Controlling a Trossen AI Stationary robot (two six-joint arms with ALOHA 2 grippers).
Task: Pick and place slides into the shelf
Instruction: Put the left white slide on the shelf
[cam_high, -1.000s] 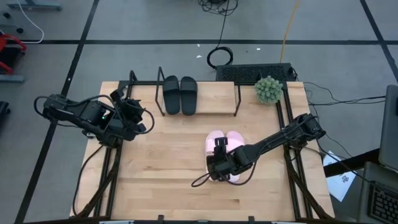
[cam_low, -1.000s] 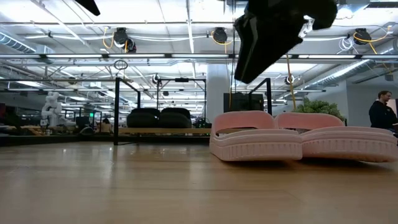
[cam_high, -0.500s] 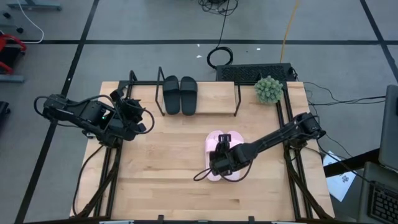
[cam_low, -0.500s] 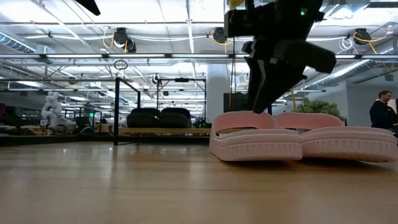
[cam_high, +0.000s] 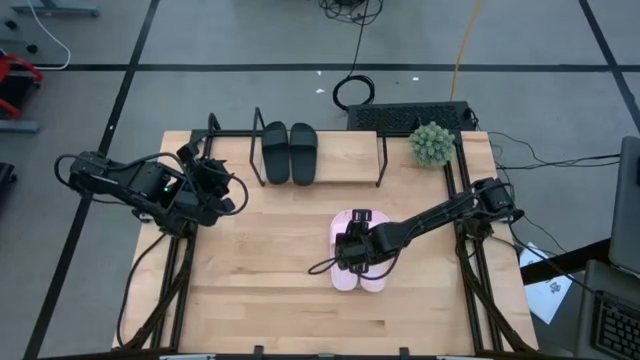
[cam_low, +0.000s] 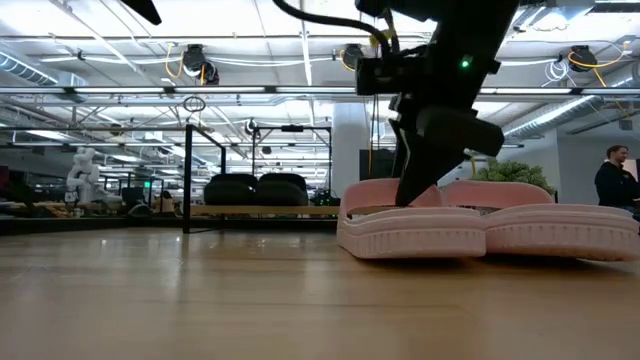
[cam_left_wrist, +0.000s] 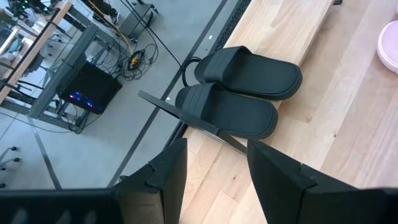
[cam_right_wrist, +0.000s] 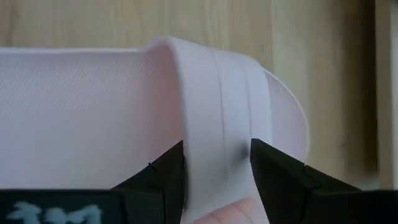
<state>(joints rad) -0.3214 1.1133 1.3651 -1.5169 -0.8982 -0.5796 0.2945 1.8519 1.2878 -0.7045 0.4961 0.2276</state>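
Right tool (cam_high: 352, 247) reaches low across the surface (cam_high: 260, 290), fingers apart straddling the left pink slide's (cam_low: 410, 228) strap. Pink pair lies lengthwise toward the shelf (cam_high: 225, 150). Left tool (cam_high: 215, 180) waits, open.

Two pale pink slides (cam_low: 480, 228) side by side on the wooden counter (cam_low: 250, 300), soles flat, close to the camera at the right. Dark right end effector (cam_low: 415, 190) coming down from above onto the strap of the nearer pink slide, fingertips at the strap; a green light lit on the arm above. Farther back at the left, the shelf (cam_low: 240, 185) of thin black wire, with the black slides (cam_low: 256, 190) resting on its board. At the far right edge, a person (cam_low: 618, 180) in dark clothes in the room behind.
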